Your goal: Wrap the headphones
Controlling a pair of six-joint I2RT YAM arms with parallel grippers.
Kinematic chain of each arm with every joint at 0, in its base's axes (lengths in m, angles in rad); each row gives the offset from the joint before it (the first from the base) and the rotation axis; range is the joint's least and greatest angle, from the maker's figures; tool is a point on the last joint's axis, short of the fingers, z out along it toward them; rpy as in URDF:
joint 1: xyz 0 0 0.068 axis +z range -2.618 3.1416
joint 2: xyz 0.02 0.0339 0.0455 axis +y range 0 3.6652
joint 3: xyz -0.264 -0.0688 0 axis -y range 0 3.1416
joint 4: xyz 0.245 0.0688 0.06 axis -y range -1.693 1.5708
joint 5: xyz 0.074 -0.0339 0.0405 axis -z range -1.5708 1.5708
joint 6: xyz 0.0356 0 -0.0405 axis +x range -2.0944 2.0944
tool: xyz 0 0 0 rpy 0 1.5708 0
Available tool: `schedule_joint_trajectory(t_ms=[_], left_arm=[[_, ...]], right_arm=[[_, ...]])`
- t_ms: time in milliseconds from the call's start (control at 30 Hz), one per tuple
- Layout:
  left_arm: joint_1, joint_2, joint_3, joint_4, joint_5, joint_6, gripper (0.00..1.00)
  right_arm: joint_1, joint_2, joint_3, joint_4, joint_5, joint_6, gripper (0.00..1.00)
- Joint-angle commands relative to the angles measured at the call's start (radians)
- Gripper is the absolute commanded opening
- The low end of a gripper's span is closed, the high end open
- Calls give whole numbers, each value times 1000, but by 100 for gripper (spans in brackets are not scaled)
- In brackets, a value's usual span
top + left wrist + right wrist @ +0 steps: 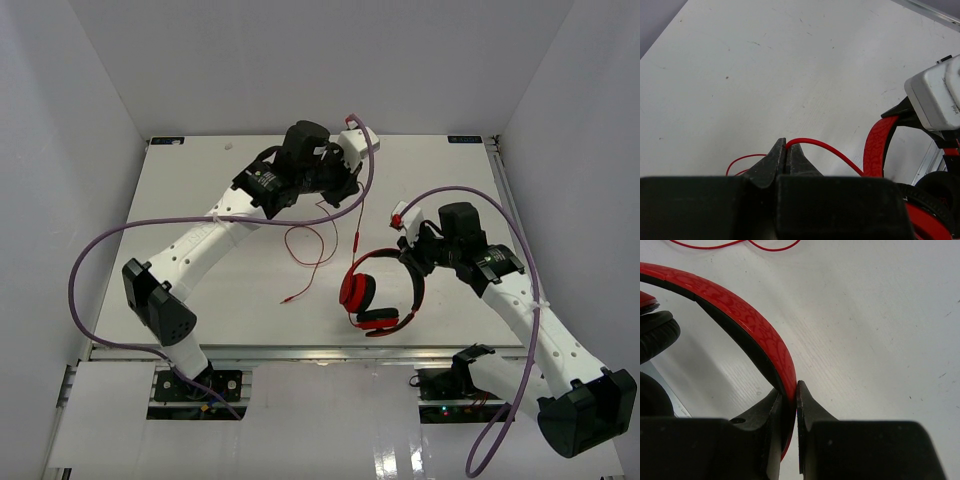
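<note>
I'm looking down on a white table (pixel 430 165) boxed in by pale grey walls (pixel 300 60). My left arm (pixel 200 245) stretches from its near base across to the far middle, with a purple cable (pixel 85 275) looping off it. My right arm (pixel 520 300) folds in from the near right corner. The headphones (pixel 357 292) are right of centre, close to the near edge, band uppermost and ear cups low.

From above I can't read either pincer. The right wrist camera settles one: the right gripper (pixel 790 392) is clenched across the red headband, one finger on each face. The left wrist camera settles the other: the left gripper (pixel 786 146) pinches the thin red cord (pixel 825 147), which arcs toward the band. Only the overhead view shows the cord's whole slack loop on the table and the plug (pixel 285 300) lying left of the headphones.
</note>
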Motion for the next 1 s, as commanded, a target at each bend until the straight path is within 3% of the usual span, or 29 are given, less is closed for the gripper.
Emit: schedule_joint_trajectory(t_ms=[0, 200, 433, 767, 967], left_arm=[[2, 1, 50, 28, 24, -11, 0], [14, 4, -34, 41, -12, 14, 0], [99, 5, -181, 109, 56, -13, 0], [133, -33, -364, 232, 127, -63, 0], [166, -129, -588, 384, 233, -145, 0]], right_arm=[[12, -11, 27, 46, -28, 4, 8], [14, -40, 36, 28, -80, -2, 8], [14, -74, 47, -13, -170, -17, 8], [-5, -69, 100, -74, -369, -13, 8], [-74, -63, 177, -93, -490, 37, 8]])
